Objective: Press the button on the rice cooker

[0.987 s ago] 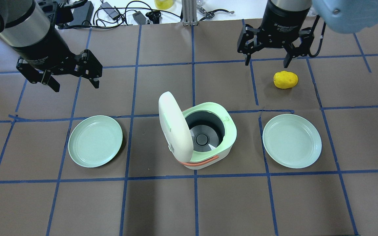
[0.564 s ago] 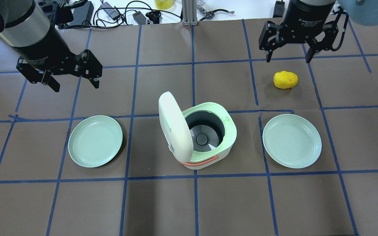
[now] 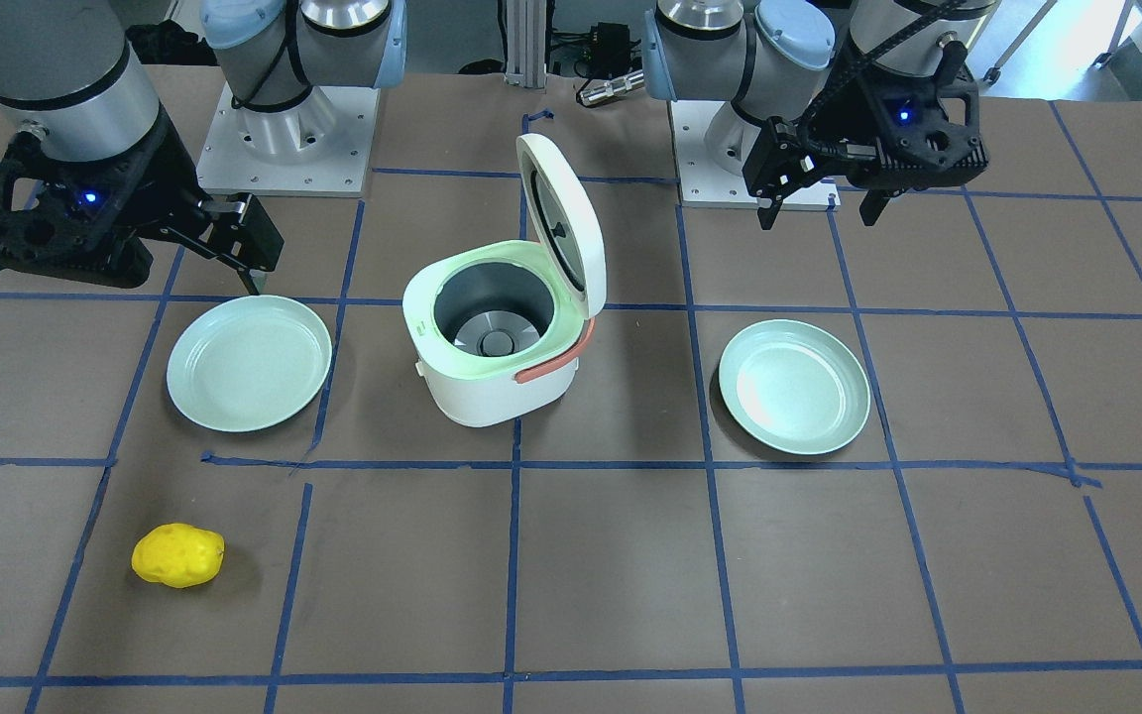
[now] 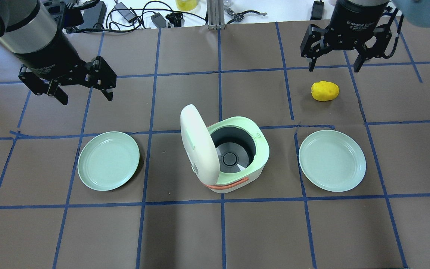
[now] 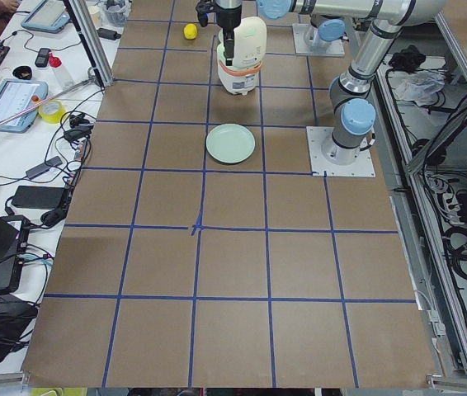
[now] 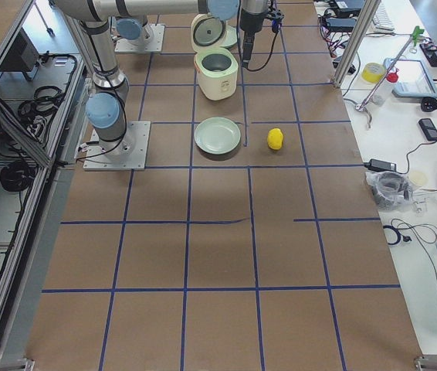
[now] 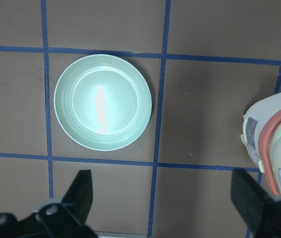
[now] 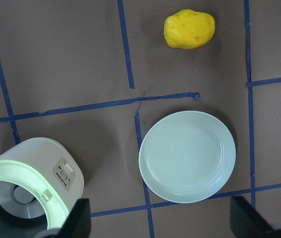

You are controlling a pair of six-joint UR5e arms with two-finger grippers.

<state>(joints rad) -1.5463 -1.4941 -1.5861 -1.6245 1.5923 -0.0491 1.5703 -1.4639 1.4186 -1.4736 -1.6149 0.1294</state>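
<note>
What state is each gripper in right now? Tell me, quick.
Left gripper: open, holding nothing.
Right gripper: open, holding nothing.

Brown table (image 4: 185,235); blue tape grid (image 4: 223,231); cluttered workbench (image 6: 404,124).

1. Rice cooker (image 4: 237,157) lid (image 4: 196,144) stands upright, blocking the cooker's left side; top opening exposed.
2. Left plate (image 4: 108,160) and right plate (image 4: 332,160) flank cooker, well apart from it.
3. Potato (image 4: 325,90) beyond cooker's right, open mat (image 4: 259,97) between.
</note>
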